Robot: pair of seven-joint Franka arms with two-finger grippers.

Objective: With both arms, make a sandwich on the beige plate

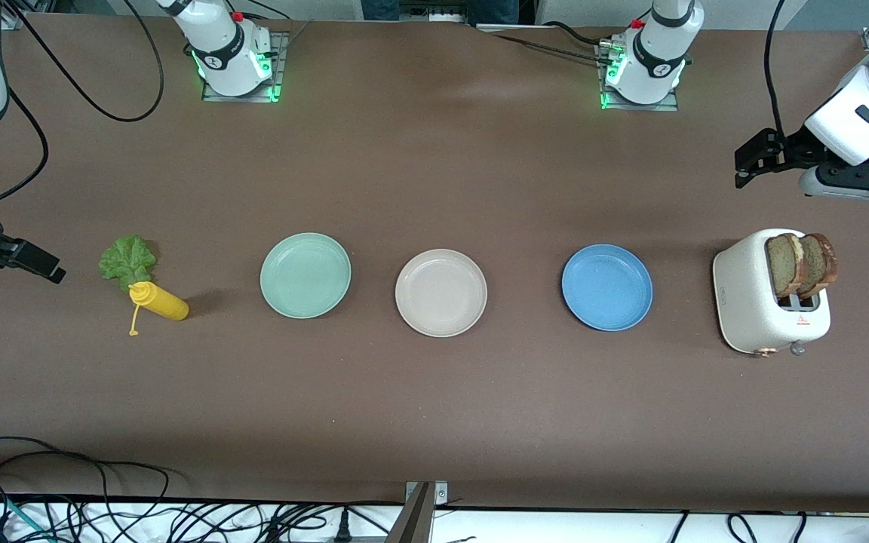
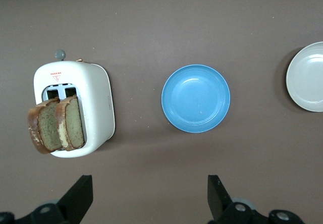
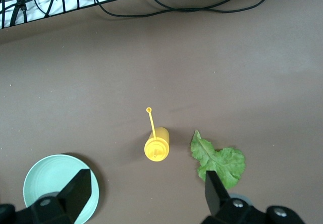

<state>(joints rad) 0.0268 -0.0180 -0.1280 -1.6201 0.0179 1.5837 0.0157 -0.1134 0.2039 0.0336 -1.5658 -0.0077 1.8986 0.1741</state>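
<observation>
The beige plate (image 1: 440,292) lies empty at the middle of the table; its edge shows in the left wrist view (image 2: 308,77). Two brown bread slices (image 1: 800,264) (image 2: 58,125) stand upright in a white toaster (image 1: 770,309) (image 2: 93,108) at the left arm's end. A green lettuce leaf (image 1: 127,260) (image 3: 219,163) lies flat at the right arm's end. My left gripper (image 1: 751,162) (image 2: 150,199) hangs open and empty over bare table by the toaster. My right gripper (image 1: 35,262) (image 3: 146,196) hangs open and empty over the table beside the lettuce.
A mint green plate (image 1: 305,274) (image 3: 50,183) and a blue plate (image 1: 606,286) (image 2: 196,98) flank the beige one, both empty. A yellow squeeze bottle (image 1: 159,302) (image 3: 156,146) stands upright near the lettuce. Cables (image 1: 102,498) run along the table's front edge.
</observation>
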